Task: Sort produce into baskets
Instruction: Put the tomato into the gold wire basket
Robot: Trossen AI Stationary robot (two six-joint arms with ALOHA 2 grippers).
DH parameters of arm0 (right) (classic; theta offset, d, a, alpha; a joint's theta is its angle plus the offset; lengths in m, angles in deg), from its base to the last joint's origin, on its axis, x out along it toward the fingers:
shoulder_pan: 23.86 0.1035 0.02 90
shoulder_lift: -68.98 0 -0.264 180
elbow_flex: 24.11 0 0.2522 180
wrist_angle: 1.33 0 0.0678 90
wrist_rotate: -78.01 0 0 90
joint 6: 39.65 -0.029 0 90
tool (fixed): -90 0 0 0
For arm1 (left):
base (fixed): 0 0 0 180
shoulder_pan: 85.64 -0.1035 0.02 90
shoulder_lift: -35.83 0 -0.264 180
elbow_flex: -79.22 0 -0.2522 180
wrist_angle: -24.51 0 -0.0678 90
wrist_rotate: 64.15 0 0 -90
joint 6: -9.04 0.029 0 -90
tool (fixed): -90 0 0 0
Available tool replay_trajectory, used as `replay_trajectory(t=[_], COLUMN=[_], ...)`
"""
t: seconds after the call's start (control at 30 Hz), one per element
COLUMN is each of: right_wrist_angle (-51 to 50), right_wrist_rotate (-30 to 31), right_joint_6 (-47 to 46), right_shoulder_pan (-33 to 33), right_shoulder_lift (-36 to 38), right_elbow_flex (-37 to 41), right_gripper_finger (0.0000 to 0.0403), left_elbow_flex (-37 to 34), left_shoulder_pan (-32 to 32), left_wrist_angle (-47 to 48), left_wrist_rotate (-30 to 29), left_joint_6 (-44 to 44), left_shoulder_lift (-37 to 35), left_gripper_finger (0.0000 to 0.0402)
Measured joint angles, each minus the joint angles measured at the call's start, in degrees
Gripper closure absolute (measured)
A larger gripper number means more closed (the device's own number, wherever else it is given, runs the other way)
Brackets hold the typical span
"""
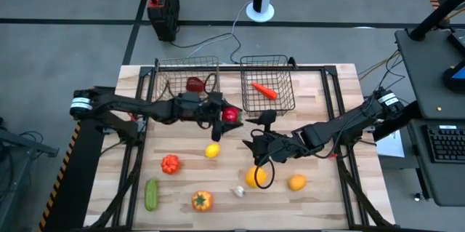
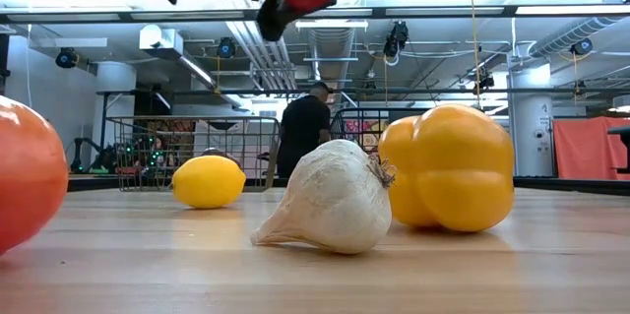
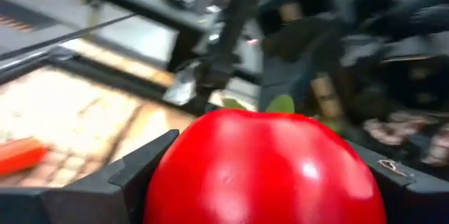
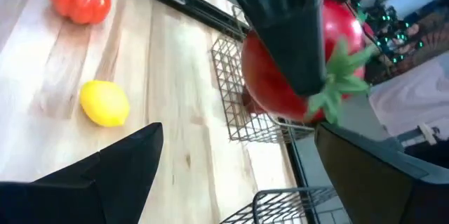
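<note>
Left gripper (image 1: pixel 227 116) clamped on a red tomato (image 1: pixel 231 114), held clear above the table (image 1: pixel 327 196) between the two baskets' near edges, just in front of the left basket (image 1: pixel 168 79); same tomato filling the left wrist view (image 3: pixel 263 168) between the two dark fingers (image 3: pixel 133 175), green stalk leaf at its far side. Right gripper (image 1: pixel 256 145) spread wide and empty, hovering over the middle of the table just in front of the right basket (image 1: pixel 267 79), close to the yellow pepper (image 1: pixel 254 177) below it; from its wrist camera, the held tomato (image 4: pixel 295 62) seen beyond its own parted fingers (image 4: pixel 119 168). Inside the left basket, a dark red apple (image 1: pixel 195 84); inside the right basket, a carrot (image 1: pixel 263 89). Loose on the table: lemon (image 1: pixel 212 151), ribbed red tomato (image 1: pixel 170 164), cucumber (image 1: pixel 151 194), orange pepper (image 1: pixel 202 201), garlic (image 1: pixel 238 191), orange (image 1: pixel 296 182). From table height, garlic (image 2: pixel 330 201) touching or just in front of the yellow pepper (image 2: pixel 453 166), lemon (image 2: pixel 209 181) farther back, a person (image 2: pixel 303 132) standing in the room beyond
</note>
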Motion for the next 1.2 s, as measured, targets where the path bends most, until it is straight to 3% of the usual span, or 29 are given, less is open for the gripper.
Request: replay_trajectory(t=[0.13, 0.3, 0.7, 0.87, 1.2], right_wrist_angle=[-1.3, -3.8, -3.9, -3.9, -4.0], right_wrist_rotate=[2.9, 3.1, 3.2, 3.2, 3.2], right_joint_6=[-3.4, -7.3, -13.4, -14.3, -15.4], right_shoulder_pan=[-0.1, -0.7, -3.0, -3.1, -3.1], right_shoulder_lift=[1.4, 2.0, 0.9, 0.8, 0.8], right_elbow_flex=[0.0, 0.1, 3.5, 4.5, 5.2], right_gripper_finger=[0.0039, 0.0039, 0.0039, 0.0039, 0.0039], left_elbow_flex=[0.0, 0.1, 0.1, 0.1, 0.1], left_shoulder_pan=[-3.0, -9.7, -33.3, -38.1, -38.8], left_wrist_angle=[11.0, 27.7, 51.0, 55.8, 55.9], left_wrist_rotate=[-3.9, -13.6, -13.6, -13.7, -14.1], left_joint_6=[0.5, 1.7, 4.2, 5.2, 7.2], left_shoulder_lift=[-4.4, -9.4, -9.8, -7.5, -2.6], left_gripper_finger=[0.0107, 0.0107, 0.0107, 0.0107, 0.0106])
